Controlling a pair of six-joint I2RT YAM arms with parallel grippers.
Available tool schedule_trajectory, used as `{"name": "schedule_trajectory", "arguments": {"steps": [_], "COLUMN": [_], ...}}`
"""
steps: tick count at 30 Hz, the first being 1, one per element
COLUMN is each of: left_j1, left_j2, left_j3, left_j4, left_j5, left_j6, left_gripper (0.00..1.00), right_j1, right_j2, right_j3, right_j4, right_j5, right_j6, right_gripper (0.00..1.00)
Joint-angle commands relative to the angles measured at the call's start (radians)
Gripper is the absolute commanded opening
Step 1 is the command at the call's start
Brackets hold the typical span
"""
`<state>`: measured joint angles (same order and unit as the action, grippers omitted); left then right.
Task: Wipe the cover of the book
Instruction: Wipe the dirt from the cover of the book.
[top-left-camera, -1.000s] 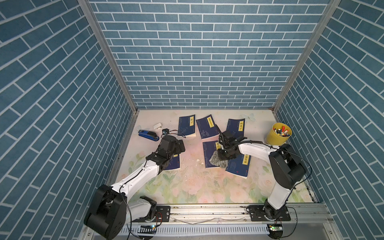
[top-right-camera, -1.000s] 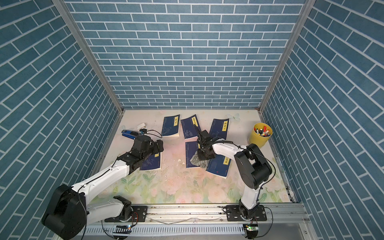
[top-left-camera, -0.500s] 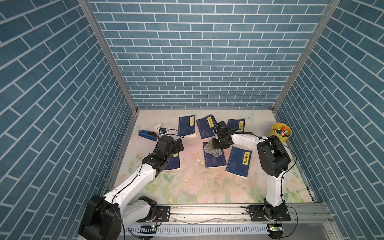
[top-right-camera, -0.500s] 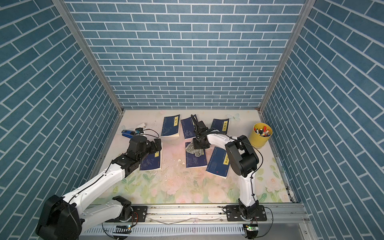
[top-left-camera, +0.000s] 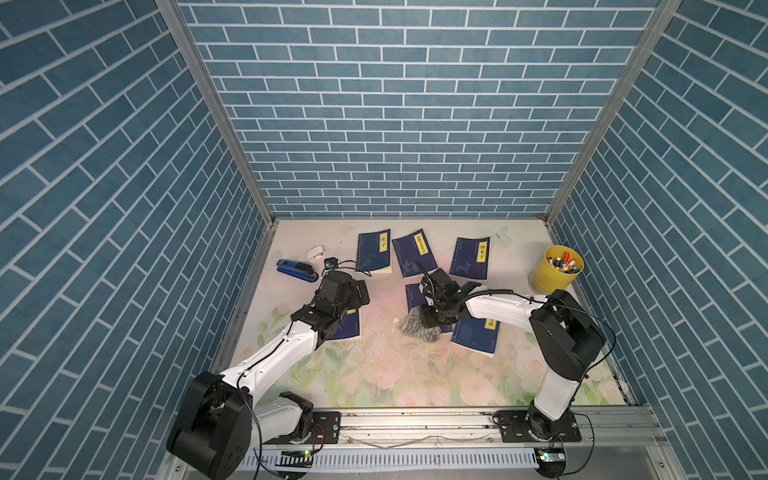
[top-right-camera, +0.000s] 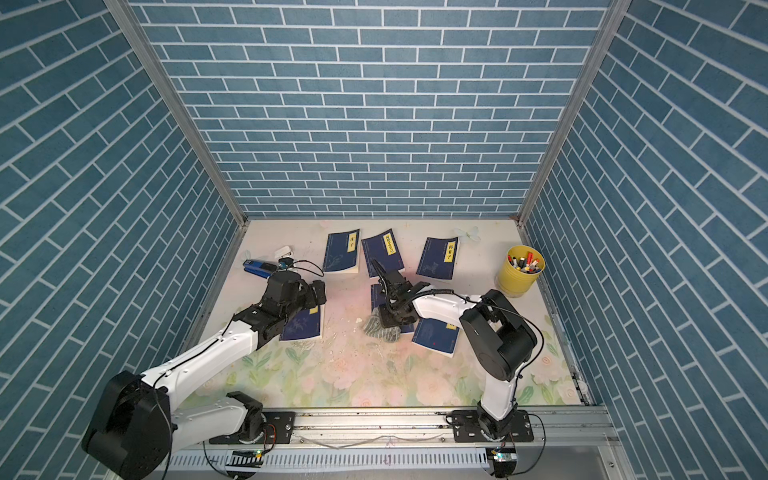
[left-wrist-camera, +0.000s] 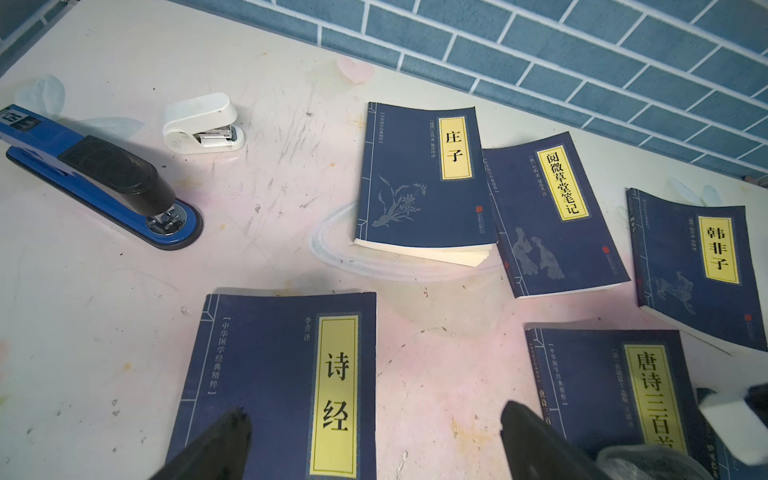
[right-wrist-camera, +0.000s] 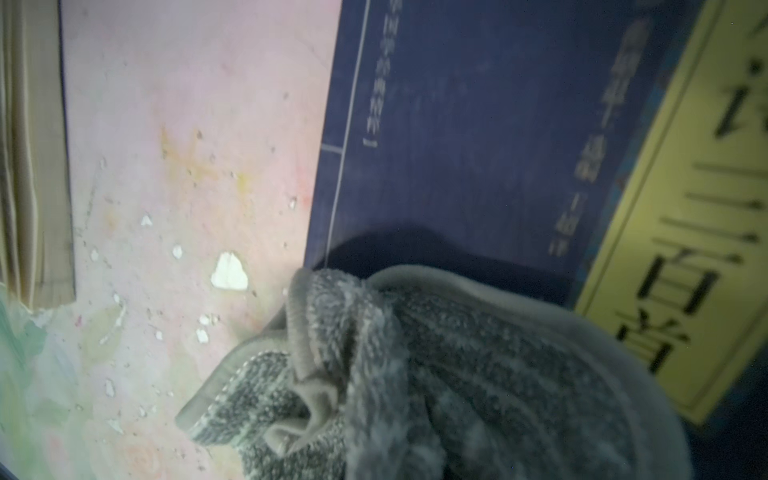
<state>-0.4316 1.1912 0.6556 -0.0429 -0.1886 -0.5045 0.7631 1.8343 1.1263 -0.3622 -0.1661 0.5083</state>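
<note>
A dark blue book (top-left-camera: 415, 293) with a yellow title strip lies in the middle of the table; its cover takes up the right part of the right wrist view (right-wrist-camera: 478, 124). My right gripper (top-left-camera: 436, 318) is shut on a grey cloth (top-left-camera: 417, 328), bunched at the book's near left corner and spilling onto the table (right-wrist-camera: 436, 374). The cloth hides the right fingers in the wrist view. My left gripper (left-wrist-camera: 374, 413) hangs open over the right edge of another blue book (left-wrist-camera: 266, 374), holding nothing. In both top views it sits left of centre (top-right-camera: 318, 293).
Three more blue books (top-left-camera: 374, 251) (top-left-camera: 413, 253) (top-left-camera: 471, 257) lie along the back, and one (top-left-camera: 476, 336) lies under the right forearm. A blue stapler (top-left-camera: 297, 269) and a white stapler (top-left-camera: 316, 252) sit back left. A yellow pen cup (top-left-camera: 557, 270) stands at right. White crumbs (right-wrist-camera: 228, 272) lie beside the cloth.
My right gripper drew the cloth from the book's near end to its far end, then back to the near left corner. The left arm shifted only slightly.
</note>
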Motion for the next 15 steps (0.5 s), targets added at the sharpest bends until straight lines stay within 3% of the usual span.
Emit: {"name": "schedule_trajectory", "arguments": {"steps": [1,9,15], "left_j1": [0.002,0.005,0.009], "left_j2": [-0.009,-0.061,-0.050], "left_j3": [0.010,-0.022,-0.019], "left_j4": [0.006,-0.012,-0.002], "left_j5": [0.001,-0.013,-0.016], "left_j6": [0.012,0.014,0.019], "left_gripper": [0.99,0.99,1.00], "right_j1": [-0.060,-0.108,-0.065], "right_j2": [0.148,0.339,0.300], "right_j3": [0.082,0.421,0.361], "right_j4": [-0.065,-0.212,-0.202], "right_j5": [0.007,-0.009,0.005], "right_j6": [0.005,-0.080,-0.071], "right_gripper": [0.00,0.00,0.00]}}
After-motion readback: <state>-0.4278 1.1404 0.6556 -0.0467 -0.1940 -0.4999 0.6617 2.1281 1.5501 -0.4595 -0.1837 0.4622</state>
